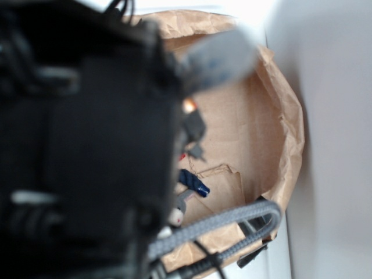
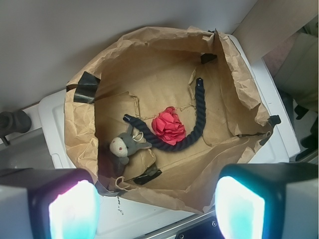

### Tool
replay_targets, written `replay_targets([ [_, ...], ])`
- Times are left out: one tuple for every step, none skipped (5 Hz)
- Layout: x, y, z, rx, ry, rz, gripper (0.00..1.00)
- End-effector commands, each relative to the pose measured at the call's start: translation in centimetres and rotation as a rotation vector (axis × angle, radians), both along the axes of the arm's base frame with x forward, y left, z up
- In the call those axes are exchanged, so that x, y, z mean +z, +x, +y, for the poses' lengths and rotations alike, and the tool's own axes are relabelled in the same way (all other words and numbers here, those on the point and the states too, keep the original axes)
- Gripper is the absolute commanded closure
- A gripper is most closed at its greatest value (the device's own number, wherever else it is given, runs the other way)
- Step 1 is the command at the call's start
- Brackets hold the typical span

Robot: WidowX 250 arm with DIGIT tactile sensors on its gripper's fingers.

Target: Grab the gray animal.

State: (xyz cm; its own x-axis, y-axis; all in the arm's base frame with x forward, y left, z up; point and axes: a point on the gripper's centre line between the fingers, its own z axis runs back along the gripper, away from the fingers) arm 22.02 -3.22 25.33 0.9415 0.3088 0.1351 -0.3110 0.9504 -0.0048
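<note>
The gray animal is a small plush donkey with long ears, a pale muzzle and a red nose dot. It lies at the lower left inside the brown paper bag, its ears touching the navy rope. In the exterior view only a sliver of the gray animal shows beside the blurred arm. My gripper hangs high above the bag's near rim, open, with nothing between its fingers. The donkey is ahead and slightly left of the gap.
A red paper ball lies in the curve of the rope at the bag's middle. Black tape patches hold the bag's crumpled walls. The bag rests on a white bin lid. A gray braided cable crosses the exterior view.
</note>
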Motion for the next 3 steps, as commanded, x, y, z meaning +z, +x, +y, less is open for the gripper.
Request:
replay_targets([
  [-7.8, 3.7, 7.7, 0.350, -0.076, -0.044, 0.00],
  [-11.4, 4.1, 7.4, 0.500, -0.143, -0.010, 0.00],
  [-13.8, 3.5, 4.3, 0.652, -0.141, 0.089, 0.00],
])
